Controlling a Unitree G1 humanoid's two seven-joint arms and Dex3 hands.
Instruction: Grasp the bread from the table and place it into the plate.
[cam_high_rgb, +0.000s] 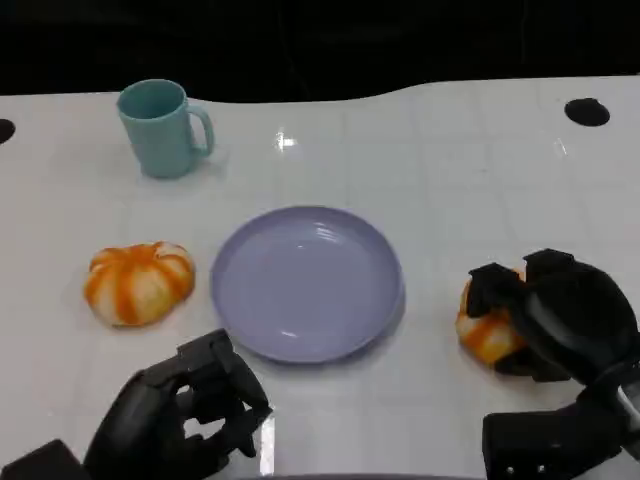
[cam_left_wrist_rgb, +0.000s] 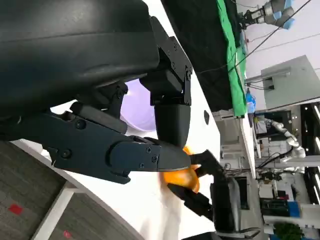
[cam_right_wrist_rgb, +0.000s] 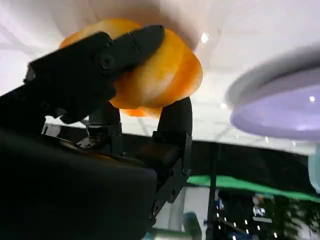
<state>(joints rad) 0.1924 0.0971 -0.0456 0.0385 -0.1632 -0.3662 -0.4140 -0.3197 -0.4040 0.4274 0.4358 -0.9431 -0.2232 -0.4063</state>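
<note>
Two robot hands show at the near edge of the worktop. The right robot hand grips a bread roll, its fingers pressed against the roll's far and near sides. That roll sits at about 3 o'clock from the plate, near its rim but apart from it; it is round and lobed like a small pumpkin, so no long axis can be told. The left robot hand hangs at about 7 o'clock from the plate, fingers curled in with nothing between them.

The lilac plate lies in the middle of the worktop, and bare surface separates it from the gripped roll. A second roll, orange and white, rests at 9 o'clock from the plate, just beside its rim. A teal mug stands upright at about 11 o'clock, well apart, handle turned toward 3 o'clock.
</note>
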